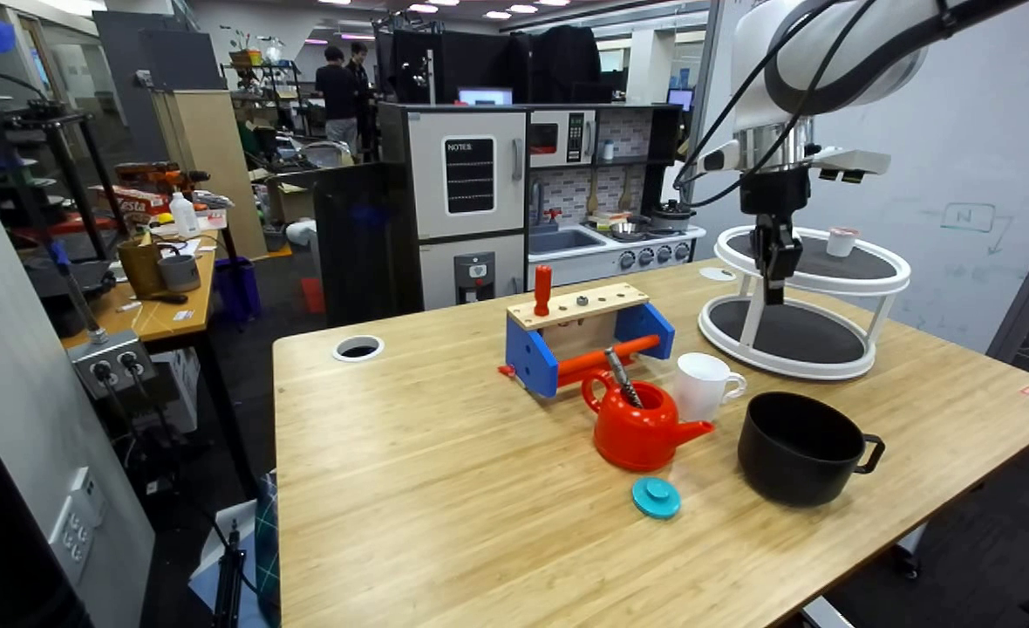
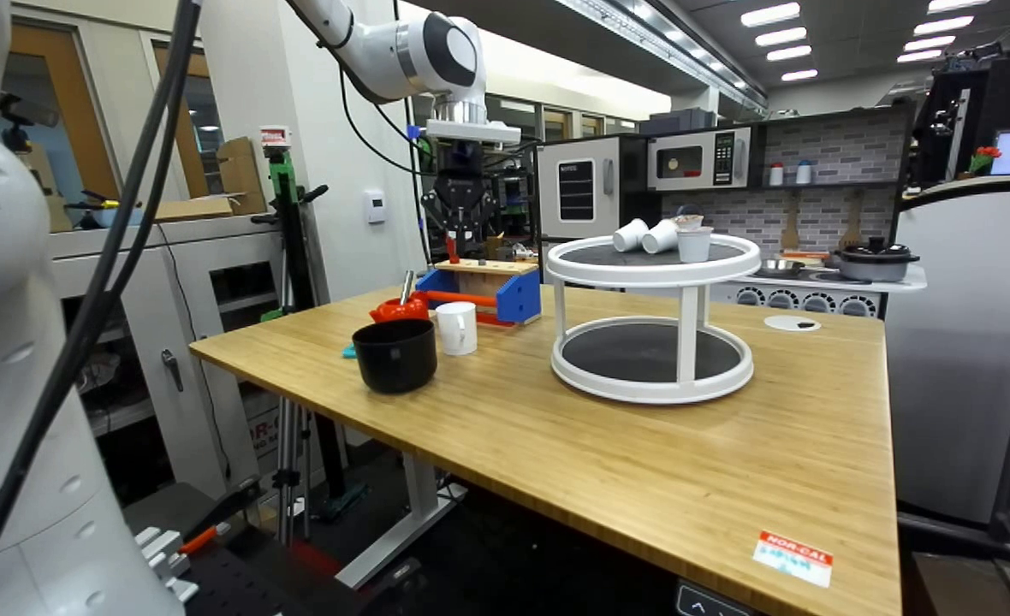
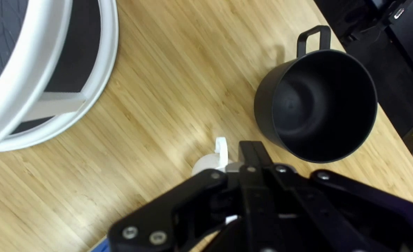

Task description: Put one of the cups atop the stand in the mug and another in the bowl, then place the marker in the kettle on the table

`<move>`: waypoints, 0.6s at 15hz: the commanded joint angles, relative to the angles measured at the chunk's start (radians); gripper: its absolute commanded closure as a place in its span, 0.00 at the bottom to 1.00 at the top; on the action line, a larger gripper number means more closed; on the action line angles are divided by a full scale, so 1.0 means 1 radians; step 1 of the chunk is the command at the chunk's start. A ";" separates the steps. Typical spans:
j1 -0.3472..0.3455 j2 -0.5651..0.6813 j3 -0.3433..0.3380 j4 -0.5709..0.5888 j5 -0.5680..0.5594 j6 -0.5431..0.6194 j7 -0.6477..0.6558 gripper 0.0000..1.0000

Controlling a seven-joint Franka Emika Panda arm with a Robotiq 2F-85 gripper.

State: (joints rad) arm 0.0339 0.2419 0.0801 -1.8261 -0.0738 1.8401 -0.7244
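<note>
My gripper [image 3: 255, 148] is shut and empty. Its fingertips [image 2: 460, 238] hang well above the table, over the area of the mug [image 3: 206, 162] and bowl [image 3: 269, 105]. The white mug [image 1: 700, 388] stands upright beside the black bowl [image 1: 789, 471]; both look empty where I can see inside. The white stand [image 2: 655, 275] has several white cups on top: one upright [image 2: 694, 245], two on their sides [image 2: 630, 235]. The red kettle [image 1: 632, 445] is lidless. A slim dark-and-silver stick [image 1: 621, 377] leans out of it. I see no blue marker.
A blue rack [image 1: 532, 366] with red and yellow parts stands behind the kettle and mug. A teal lid [image 1: 656, 497] lies in front of the kettle. The bowl is near the table's edge. A white disc [image 2: 792, 323] lies beyond the stand.
</note>
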 commanded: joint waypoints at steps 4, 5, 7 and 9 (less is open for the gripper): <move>-0.031 -0.068 -0.017 -0.061 0.018 0.014 0.025 0.53; -0.024 -0.078 -0.011 -0.073 0.013 0.017 0.022 0.46; -0.001 -0.100 0.012 -0.101 0.014 0.023 0.006 0.33; 0.035 -0.109 0.049 -0.121 0.009 0.015 -0.014 0.19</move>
State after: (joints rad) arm 0.0383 0.1711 0.0983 -1.8951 -0.0649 1.8401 -0.7123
